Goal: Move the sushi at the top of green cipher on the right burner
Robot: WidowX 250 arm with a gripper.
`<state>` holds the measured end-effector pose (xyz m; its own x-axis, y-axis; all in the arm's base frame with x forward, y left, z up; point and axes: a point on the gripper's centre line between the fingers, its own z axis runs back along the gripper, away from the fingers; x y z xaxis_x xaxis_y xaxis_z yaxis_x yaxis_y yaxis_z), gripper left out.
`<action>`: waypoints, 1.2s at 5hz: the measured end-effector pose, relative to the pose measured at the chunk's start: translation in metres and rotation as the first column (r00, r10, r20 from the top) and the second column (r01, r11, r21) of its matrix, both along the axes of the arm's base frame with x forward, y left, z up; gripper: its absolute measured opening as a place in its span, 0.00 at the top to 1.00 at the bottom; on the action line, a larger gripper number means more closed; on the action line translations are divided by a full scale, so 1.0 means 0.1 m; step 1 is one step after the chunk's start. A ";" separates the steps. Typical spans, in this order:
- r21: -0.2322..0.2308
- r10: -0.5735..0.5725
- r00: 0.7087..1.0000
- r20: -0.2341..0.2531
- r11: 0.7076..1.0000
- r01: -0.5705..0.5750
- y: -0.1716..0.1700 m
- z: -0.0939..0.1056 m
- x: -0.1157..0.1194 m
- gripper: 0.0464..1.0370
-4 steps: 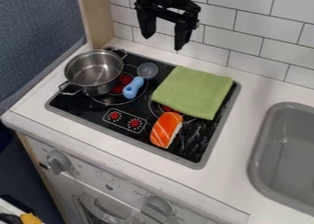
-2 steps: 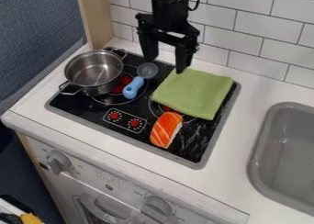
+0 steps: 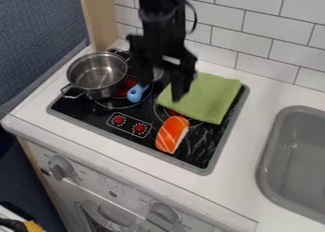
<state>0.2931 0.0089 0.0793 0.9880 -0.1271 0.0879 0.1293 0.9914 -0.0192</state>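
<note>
The claw [image 3: 160,90] hangs empty, its 2 fingers wide apart, above the left side of the green cloth [image 3: 213,97]. Nearer the front, the sushi [image 3: 171,135] lies on the stove [image 3: 89,113], just by the cloth's front edge. Step 1, the approach, seems in hand; next, the claw should straddle the sushi and grip it, then set it on the cloth over the right burner [image 3: 174,113].

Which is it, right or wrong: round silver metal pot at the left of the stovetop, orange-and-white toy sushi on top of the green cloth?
Wrong on the sushi: the camera view shows it on the black stovetop, by the near edge of the green cloth. The metal pot is at the left, as stated.
</note>
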 end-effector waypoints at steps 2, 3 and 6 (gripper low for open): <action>0.078 0.063 0.997 -0.048 0.995 -0.059 -0.13 -0.38 -0.18 0.04; 0.107 0.077 0.995 -0.061 0.992 -0.070 -0.19 -0.50 -0.18 0.04; 0.089 0.088 0.991 -0.098 0.993 -0.080 -0.15 -0.66 -0.16 0.37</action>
